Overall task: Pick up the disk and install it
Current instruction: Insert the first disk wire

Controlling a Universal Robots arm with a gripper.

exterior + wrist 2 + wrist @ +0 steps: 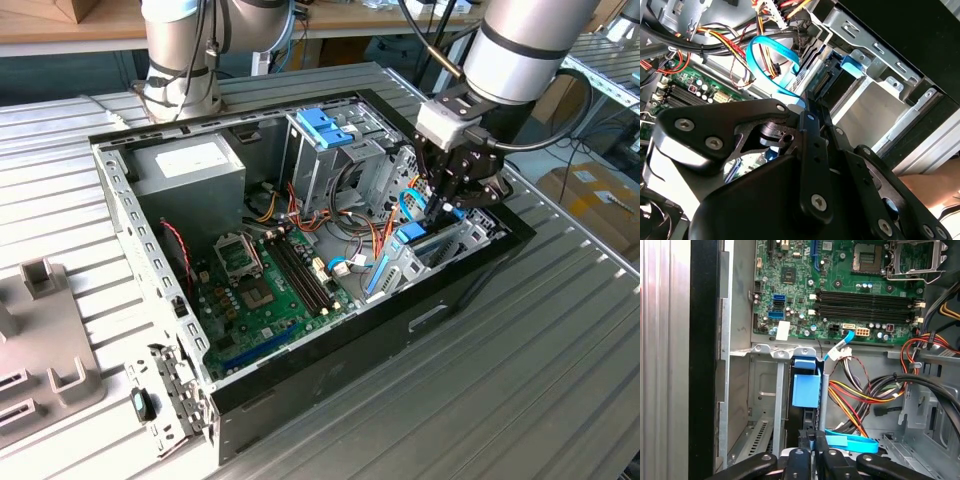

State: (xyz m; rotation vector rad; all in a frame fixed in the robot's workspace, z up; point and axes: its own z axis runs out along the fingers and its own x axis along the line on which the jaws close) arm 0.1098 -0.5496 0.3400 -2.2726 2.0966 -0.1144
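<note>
Currently the pincer [447, 205] is lowered inside the open computer case [300, 370], which lies on the ribbed metal tabletop [520, 380].

- Pincer state: jaws drawn narrow in both wrist views, fingertips [803, 439] nearly together with only a sliver of gap. That gap is far thinner than the disk, but the light-blue cable's connector is clasped between them.
- Disk [806, 387]: stands on edge in a slot of the grey metal drive bay [765, 390], straight ahead of the pincer's tips. Its light-blue carrier [850, 66] faces the pincer and the dark body runs down into the slot beyond.
- Contact: the tips sit at the disk's near edge, in line with it. Cannot tell whether they press on it or stop just short.
- Light-blue flat cable [852, 444]: loops just beside the pincer on one side, close to the fingers.
- Red, yellow and black wire bundle [860, 390]: on the same side as the cable, further from the pincer.
- Green motherboard [840, 290]: beyond the bay, well past the disk as seen from the pincer.
- Blue bracket [325, 125]: tops the separate drive cage, well apart from the pincer.
</note>
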